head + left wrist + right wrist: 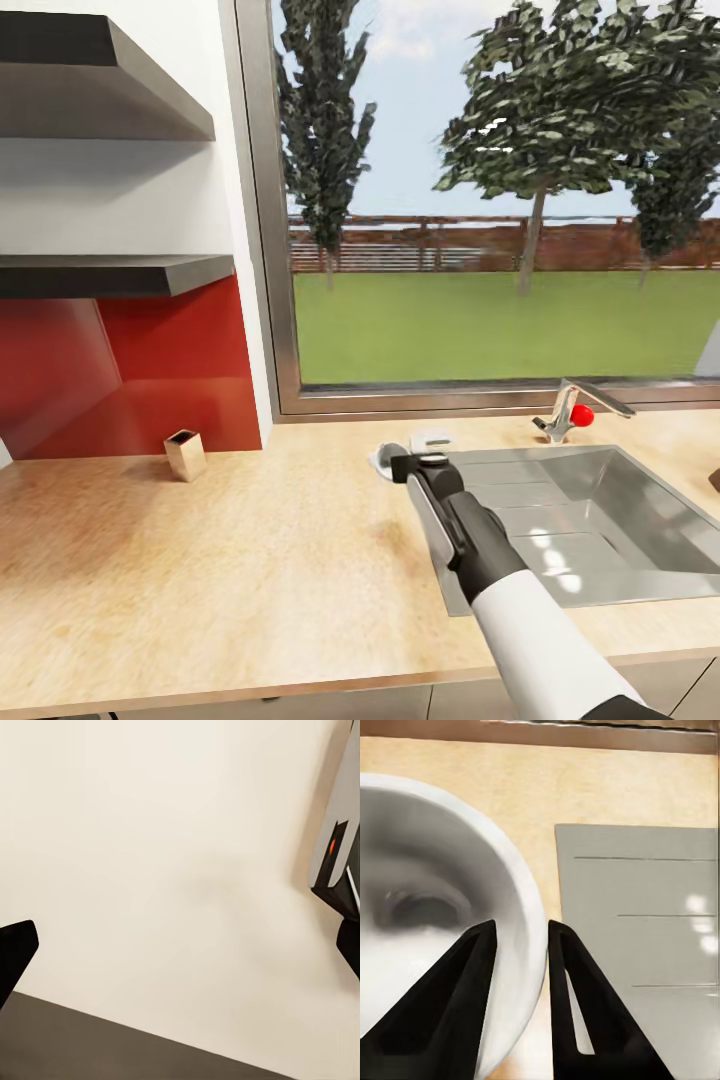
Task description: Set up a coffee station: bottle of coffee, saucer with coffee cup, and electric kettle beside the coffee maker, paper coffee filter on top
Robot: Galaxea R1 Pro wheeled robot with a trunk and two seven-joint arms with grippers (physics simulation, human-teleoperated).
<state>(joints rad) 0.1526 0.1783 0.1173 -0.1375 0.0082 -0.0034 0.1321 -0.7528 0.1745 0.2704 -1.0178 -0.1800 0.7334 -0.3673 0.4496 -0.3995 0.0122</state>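
My right gripper [400,463] reaches over the light wood countertop [250,560] to the far left corner of the sink. In the right wrist view its fingers [480,967] straddle the rim of the white coffee cup [427,907], one inside and one outside, shut on it. That cup [383,458] peeks out left of the gripper. No saucer is in view. My left gripper [180,945] is open, its black fingertips [15,952] wide apart before a cream surface. Two dark kitchen shelves [110,272] hang upper left. The coffee maker, bottle of coffee, paper coffee filter and electric kettle are out of view.
A steel sink [600,560] is sunk into the counter at right, with a faucet [565,405] and a red knob [582,414] behind it. A small tan open box [185,455] stands by the red backsplash [150,370]. A large window [500,200] runs along the back.
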